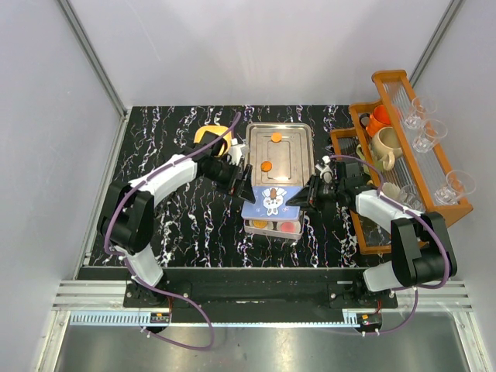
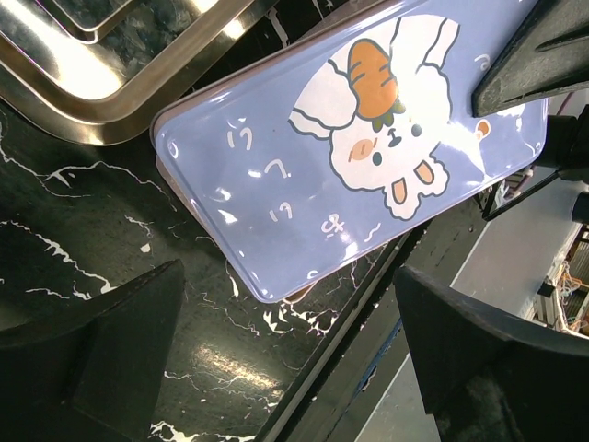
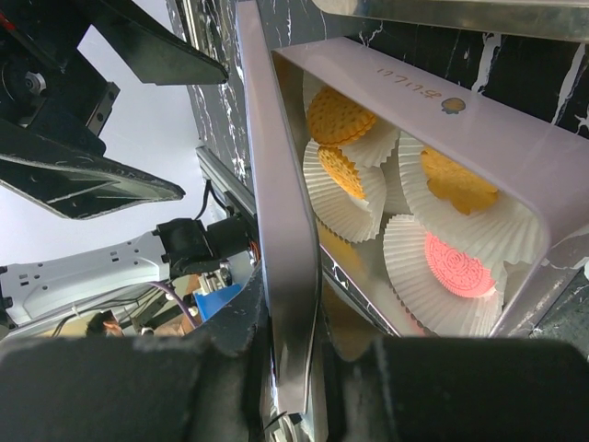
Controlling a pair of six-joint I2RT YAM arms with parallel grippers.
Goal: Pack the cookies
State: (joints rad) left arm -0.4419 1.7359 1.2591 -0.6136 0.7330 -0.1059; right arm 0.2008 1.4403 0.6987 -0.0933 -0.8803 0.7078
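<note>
A purple box [image 1: 271, 231] holds cookies in white paper cups: orange ones [image 3: 338, 115] and a pink one [image 3: 457, 265]. An orange and a pink cookie show at its near end [image 1: 261, 225]. Its rabbit-print lid [image 1: 271, 200] is tilted over the box, which stays partly uncovered. My right gripper [image 1: 304, 198] is shut on the lid's right edge [image 3: 281, 230]. My left gripper [image 1: 242, 180] is open at the lid's left side; its fingers [image 2: 138, 341] stand wide apart, clear of the lid [image 2: 368, 157]. Two orange cookies [image 1: 274, 138] [image 1: 267, 165] lie on the steel tray [image 1: 302, 143].
A yellow-orange dish [image 1: 208, 133] sits behind my left arm. A wooden rack [image 1: 372, 232] with mugs and glasses stands along the right side. The steel tray's rim [image 2: 92, 83] lies just beyond the lid. The table's near edge is close to the box.
</note>
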